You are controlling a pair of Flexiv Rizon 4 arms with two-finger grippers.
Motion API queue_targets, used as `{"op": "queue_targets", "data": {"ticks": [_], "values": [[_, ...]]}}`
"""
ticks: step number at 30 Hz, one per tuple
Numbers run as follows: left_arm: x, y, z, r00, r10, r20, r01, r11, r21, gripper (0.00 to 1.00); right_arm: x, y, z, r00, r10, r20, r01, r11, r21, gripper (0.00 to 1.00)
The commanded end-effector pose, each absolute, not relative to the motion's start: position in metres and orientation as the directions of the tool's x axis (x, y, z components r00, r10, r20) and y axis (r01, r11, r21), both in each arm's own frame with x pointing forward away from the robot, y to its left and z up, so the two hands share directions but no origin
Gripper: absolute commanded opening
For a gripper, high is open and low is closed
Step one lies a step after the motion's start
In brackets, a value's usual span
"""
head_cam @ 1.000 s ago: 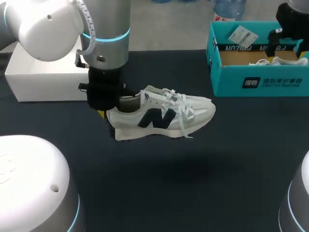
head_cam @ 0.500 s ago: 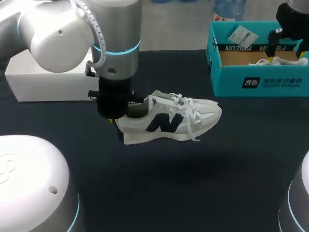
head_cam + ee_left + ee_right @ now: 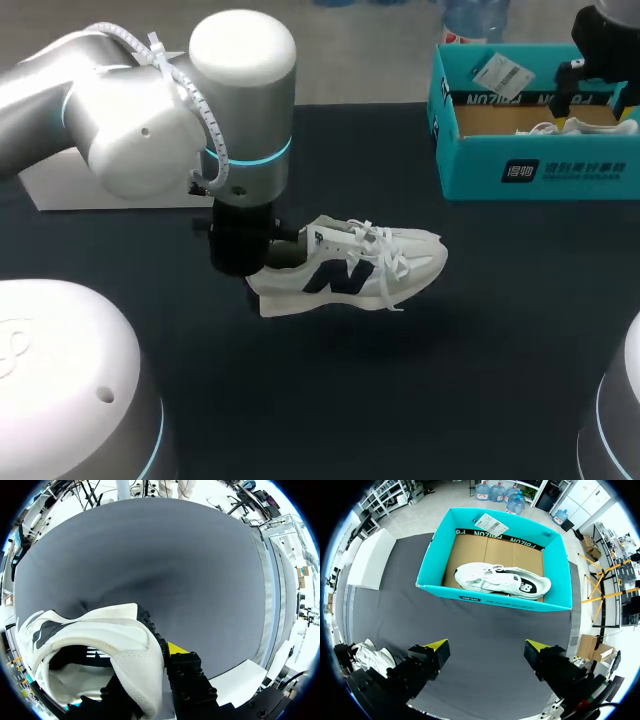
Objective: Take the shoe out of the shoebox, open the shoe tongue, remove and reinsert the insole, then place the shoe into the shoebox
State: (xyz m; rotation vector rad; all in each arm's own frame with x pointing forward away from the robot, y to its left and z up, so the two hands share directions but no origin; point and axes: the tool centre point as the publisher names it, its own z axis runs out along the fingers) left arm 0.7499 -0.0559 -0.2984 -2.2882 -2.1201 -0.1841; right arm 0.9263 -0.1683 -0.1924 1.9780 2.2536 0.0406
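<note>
L gripper clamps heel of shoe, one finger inside collar, one outside, so toe points out, looks well off table. Shoebox well apart. R gripper wide open, empty, above second shoe in box, prob waiting for tongue step.

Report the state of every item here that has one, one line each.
shoe: held off the table by its heel, sole down.
left pincer: shut on the shoe's heel.
right pincer: open, holding nothing.
shoebox: open, no lid on it.
second shoe: lying inside the shoebox.
</note>
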Motion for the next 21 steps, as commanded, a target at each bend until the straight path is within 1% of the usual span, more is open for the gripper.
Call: {"op": "queue_targets", "data": {"ticks": [1,6,10,15,21], "values": [[0.757,-0.060,-0.324,0.070,0.992,0.106,0.995,-0.077,0.066,0.00,0.925,-0.168,-0.193,-0.123,0.988,-0.089,0.984,0.133,0.117,1.00],[0.763,-0.064,-0.349,0.068,0.988,0.141,0.994,-0.080,0.080,0.00,0.925,-0.168,-0.193,-0.123,0.988,-0.089,0.984,0.133,0.117,1.00],[0.764,-0.066,-0.369,0.091,0.982,0.168,0.988,-0.110,0.107,0.00,0.925,-0.168,-0.193,-0.123,0.988,-0.089,0.984,0.133,0.117,1.00],[0.765,-0.065,-0.387,0.099,0.987,0.125,0.988,-0.113,0.110,0.00,0.925,-0.168,-0.193,-0.123,0.988,-0.089,0.984,0.133,0.117,1.00],[0.764,-0.064,-0.402,0.101,0.985,0.137,0.986,-0.118,0.120,0.00,0.925,-0.168,-0.193,-0.123,0.988,-0.089,0.984,0.133,0.117,1.00]]}}
